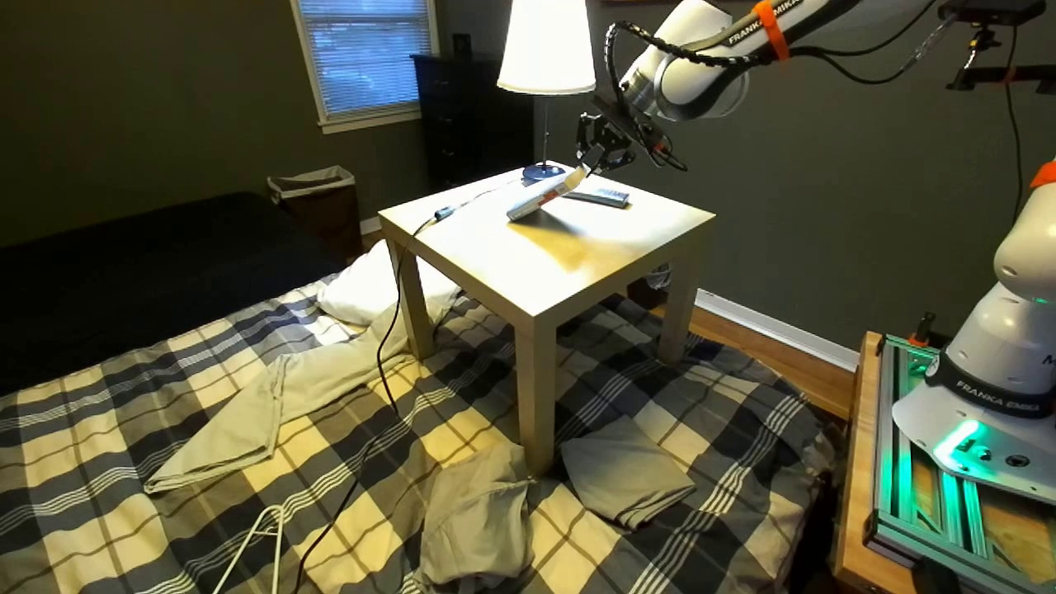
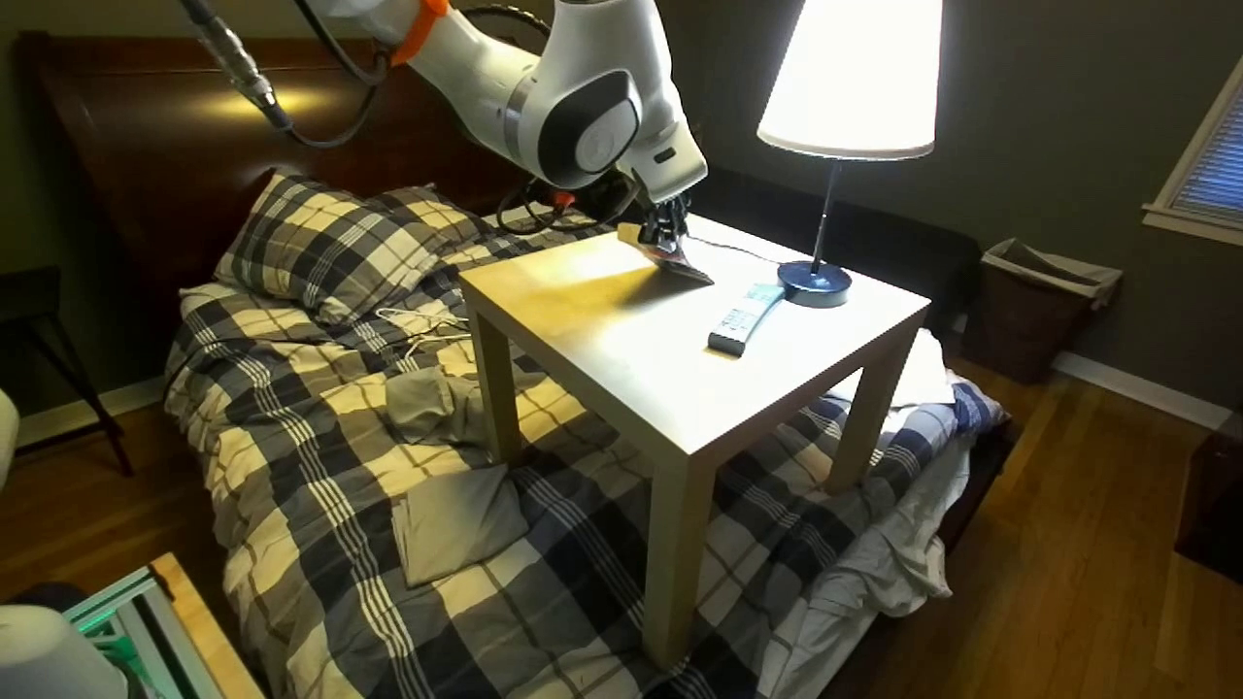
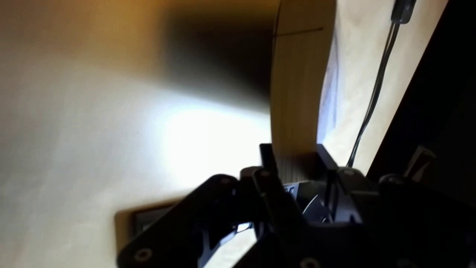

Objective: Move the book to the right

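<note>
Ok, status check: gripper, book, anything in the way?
Gripper clamped on book. Book tilted, lower edge near table, contact unclear. Remote and lamp close by, could get in the way.

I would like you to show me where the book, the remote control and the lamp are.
Book (image 3: 298, 89): wrist view, on its page edges.
Remote control (image 2: 747, 317): an exterior view, on its upper face.
Lamp (image 1: 546, 49): an exterior view, on its shade.

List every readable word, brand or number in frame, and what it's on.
"FRANKA EMIKA": upper arm link, in an exterior view.
"FRANKA EMIKA": robot base, same view.
"M", the rest cut off by the picture's edge: robot base.
Print on the book: too blurred to read.
Markings on the remote: too small to read.
</note>
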